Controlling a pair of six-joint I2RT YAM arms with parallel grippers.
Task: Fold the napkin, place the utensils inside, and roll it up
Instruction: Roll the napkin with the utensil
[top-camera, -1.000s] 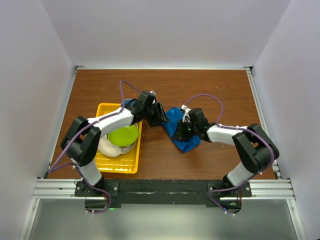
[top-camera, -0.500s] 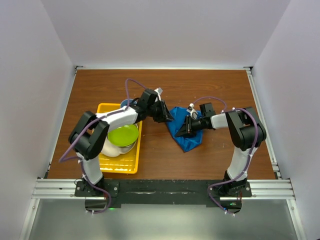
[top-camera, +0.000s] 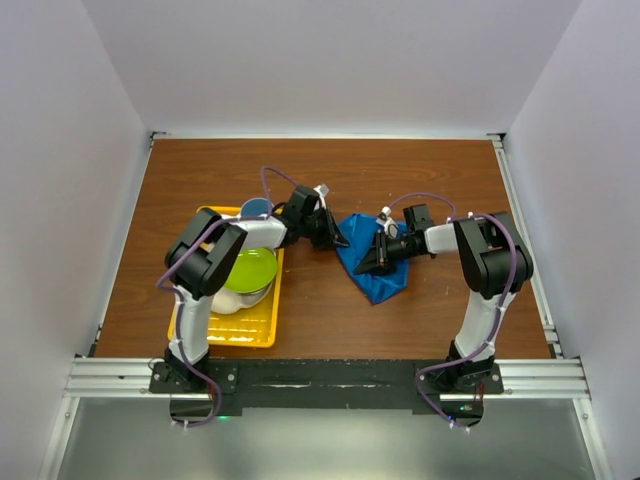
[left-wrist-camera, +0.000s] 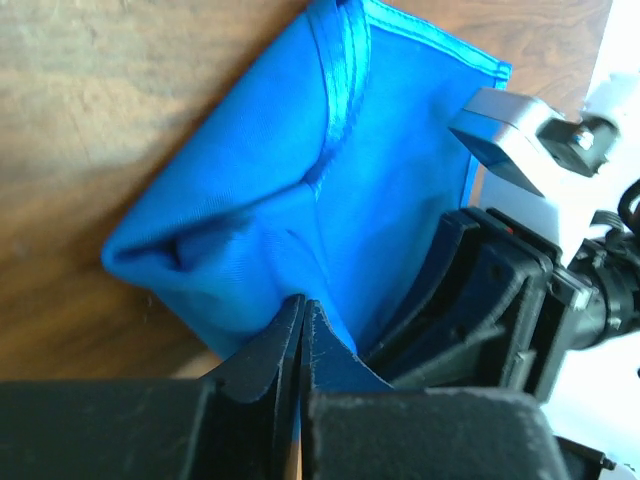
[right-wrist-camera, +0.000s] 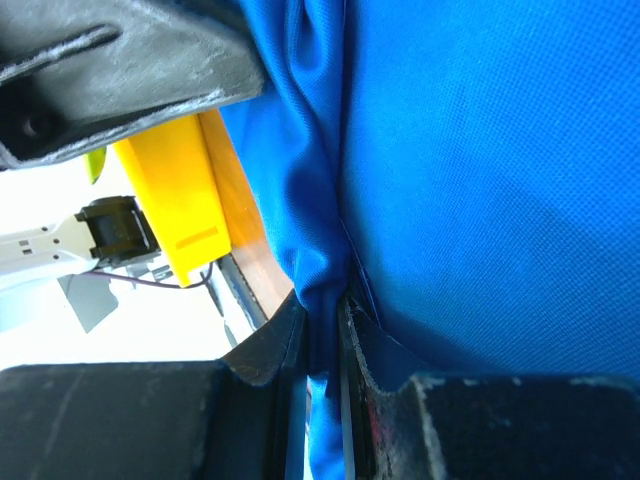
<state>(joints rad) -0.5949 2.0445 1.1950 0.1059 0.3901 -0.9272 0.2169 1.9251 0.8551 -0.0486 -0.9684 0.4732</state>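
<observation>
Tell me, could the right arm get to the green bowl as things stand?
Probably not: its fingers are shut on the napkin, and the left arm bends over the tray right beside the bowl.

A brown wood-grain table (top-camera: 330, 170) sits inside a booth of plain white walls: a back wall (top-camera: 330, 60), a left wall (top-camera: 60, 200) and a right wall (top-camera: 590, 180). A silver metal rail (top-camera: 110, 378) runs along the table's near edge, with a grey surface (top-camera: 320, 445) beyond it. The light is soft and even.

light: bright, even | shadows: soft, faint | top view: sharp | wrist views: foreground blurred, white areas blown out
</observation>
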